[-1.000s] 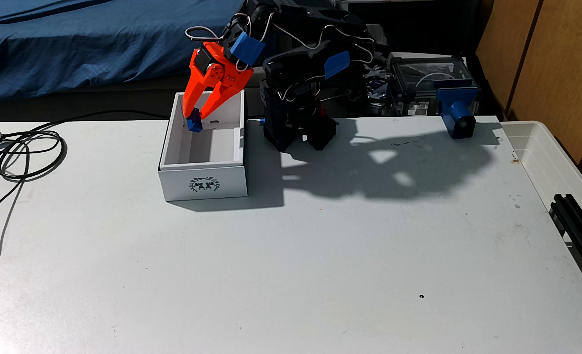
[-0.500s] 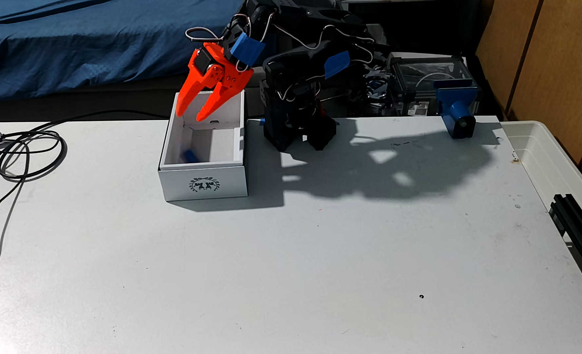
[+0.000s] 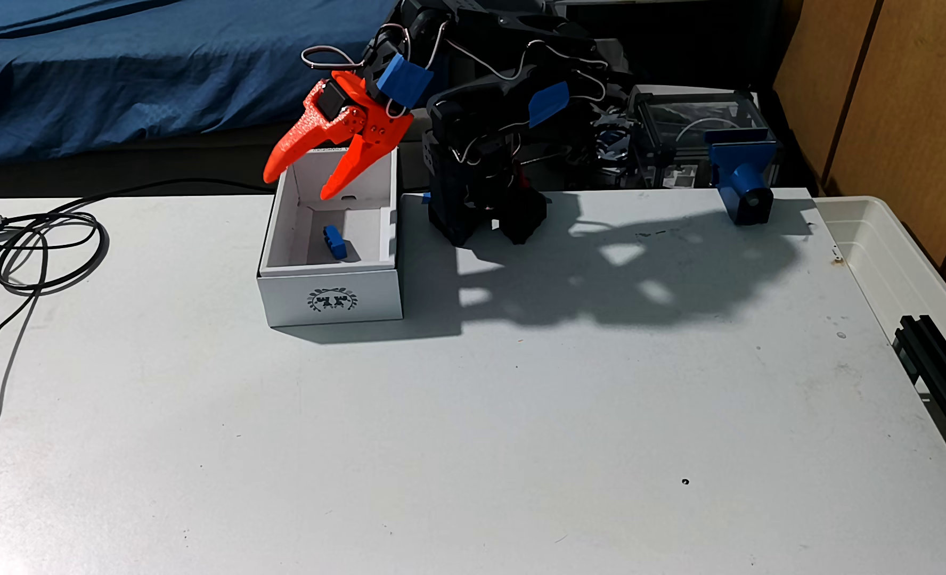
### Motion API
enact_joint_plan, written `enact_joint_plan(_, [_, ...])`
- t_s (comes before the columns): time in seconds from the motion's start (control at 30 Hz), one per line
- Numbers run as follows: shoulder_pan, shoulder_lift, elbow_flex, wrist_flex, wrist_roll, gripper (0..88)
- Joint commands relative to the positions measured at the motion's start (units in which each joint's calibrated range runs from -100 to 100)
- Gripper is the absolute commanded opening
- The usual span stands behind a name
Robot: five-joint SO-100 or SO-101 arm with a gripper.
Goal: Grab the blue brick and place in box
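On the white table (image 3: 515, 442) the blue brick (image 3: 334, 241), clamped a second ago, now lies at rest on the floor of the crested white box (image 3: 331, 298), while the orange gripper (image 3: 296, 185) hangs empty above with jaws spread wider, so the placing looks done.

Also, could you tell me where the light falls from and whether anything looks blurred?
In the fixed view, hard shadows of the box and arm stretch rightward, so light comes from the left; the open orange gripper and blue brick look sharp.
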Motion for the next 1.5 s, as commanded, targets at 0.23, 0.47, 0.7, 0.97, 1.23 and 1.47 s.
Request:
enact_joint_plan(0.23, [-7.97,-0.48,-2.81,-1.13,-0.45,6.6])
enact_joint_plan(0.47, [-24.69,-0.48,-2.81,-11.39,-0.40,6.2])
enact_joint_plan(0.7, [-40.07,-0.56,-2.81,-27.76,-0.34,6.2])
enact_joint_plan(0.97, [-52.55,-0.56,-0.32,-37.58,-0.29,6.2])
enact_joint_plan(1.23, [-60.50,-0.65,5.09,-39.91,-0.29,6.2])
enact_joint_plan(1.47, [-60.57,-2.68,7.48,-44.73,-0.29,4.2])
